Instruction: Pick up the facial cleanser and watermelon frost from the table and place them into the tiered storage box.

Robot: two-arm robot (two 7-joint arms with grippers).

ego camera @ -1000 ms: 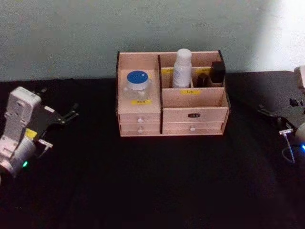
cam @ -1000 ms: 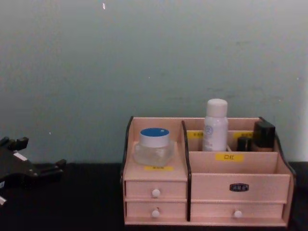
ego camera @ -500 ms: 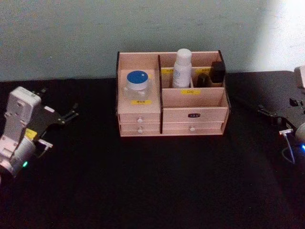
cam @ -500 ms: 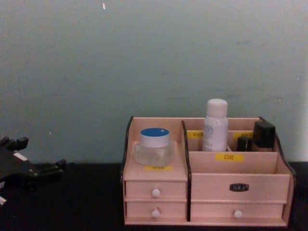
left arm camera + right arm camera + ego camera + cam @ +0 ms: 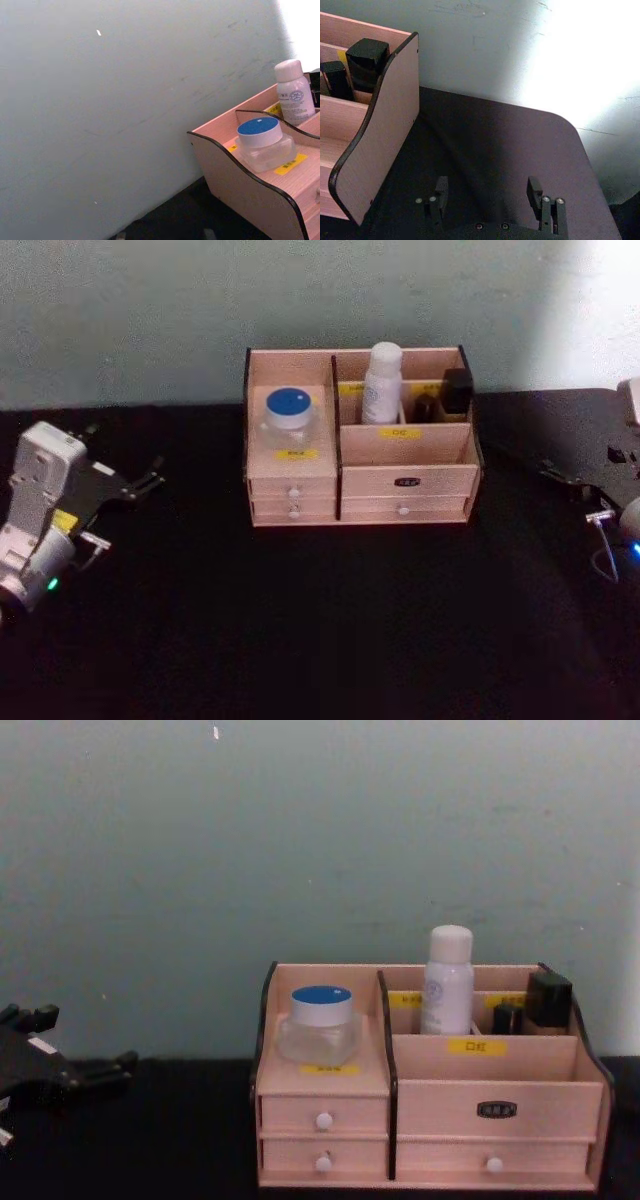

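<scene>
On the near stretch of the black table (image 5: 330,620) nothing of the task lies waiting; both arms sit back at its side edges. At the left edge, the left gripper (image 5: 148,481) points toward the middle, and whether its fingers are spread or pressed together I cannot tell. At the right edge, the right gripper (image 5: 488,196) hangs just above the surface with its fingers spread and nothing between them.

Farther back, toward the rear edge, stands the pale pinkish wooden tiered storage box with black trim, yellow labels and white-knobbed drawers (image 5: 405,481). The watermelon frost, a squat clear jar with a blue-topped, white-rimmed lid (image 5: 287,415), sits upright on the left tier above the small drawers. The facial cleanser, a tall slim white cylindrical bottle with a rounded cap (image 5: 381,383), stands upright in a rear compartment, beside small dark bottles (image 5: 457,390).

Judging by this, both placements look done and only parking the arms may remain.

The chest view shows the bluish emblem on the cleanser's front; the right wrist view alone makes the spread fingers plain.
</scene>
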